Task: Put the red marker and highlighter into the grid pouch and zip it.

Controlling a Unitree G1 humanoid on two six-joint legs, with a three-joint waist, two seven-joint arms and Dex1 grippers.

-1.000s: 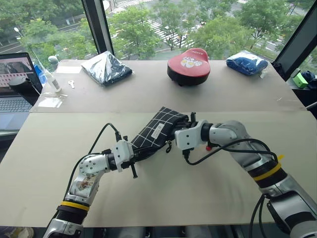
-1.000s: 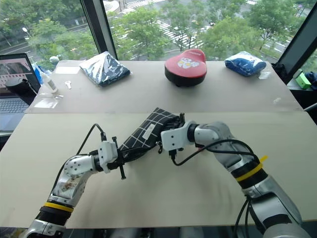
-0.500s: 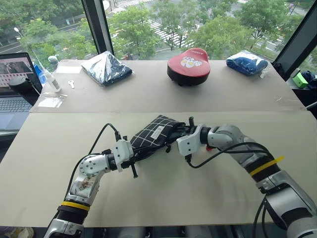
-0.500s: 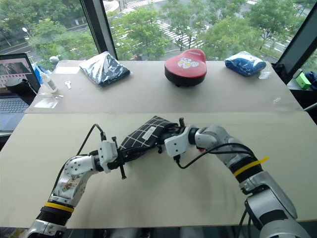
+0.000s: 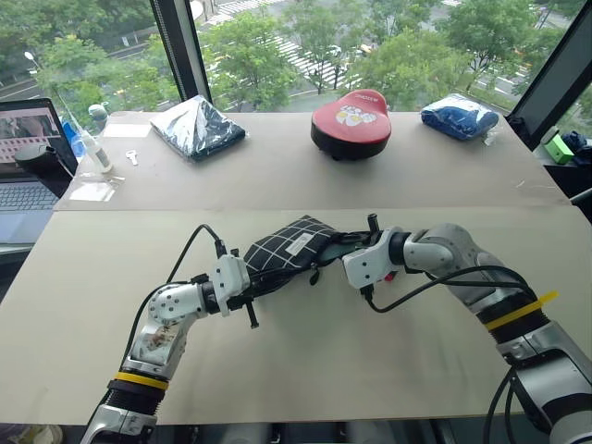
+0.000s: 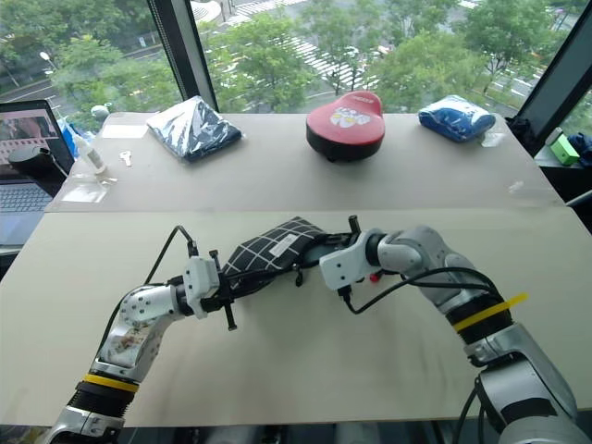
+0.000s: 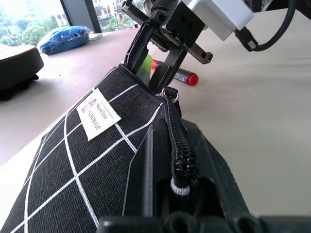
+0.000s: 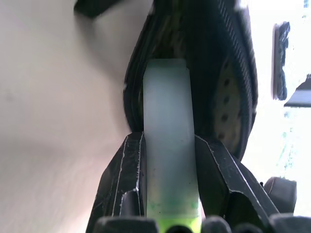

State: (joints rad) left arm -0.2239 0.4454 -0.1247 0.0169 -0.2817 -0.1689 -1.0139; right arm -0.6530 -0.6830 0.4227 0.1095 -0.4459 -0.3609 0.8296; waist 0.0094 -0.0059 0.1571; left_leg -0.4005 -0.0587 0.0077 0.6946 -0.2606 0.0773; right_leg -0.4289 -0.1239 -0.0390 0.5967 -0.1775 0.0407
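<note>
The flat black fabric grid pouch (image 5: 282, 254) gapes open, the pale mint highlighter (image 8: 167, 141) entering its mouth, clamped by the right end effector (image 8: 167, 160). The left end effector (image 5: 248, 287) pinches the pouch's zipper end tight. The slim red-capped black marker (image 7: 181, 76) lies on the bench (image 5: 305, 351) outside.

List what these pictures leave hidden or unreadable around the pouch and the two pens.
- Grid pouch interior: the right wrist view shows a dark opening past the highlighter; what is inside cannot be seen.
- Highlighter's front end: in view at the pouch mouth, depth unclear.
- Red marker: partly covered by the right pincer in the left wrist view.
- Left pincer: its hold on the pouch's end is too small to read in the eye views.
</note>
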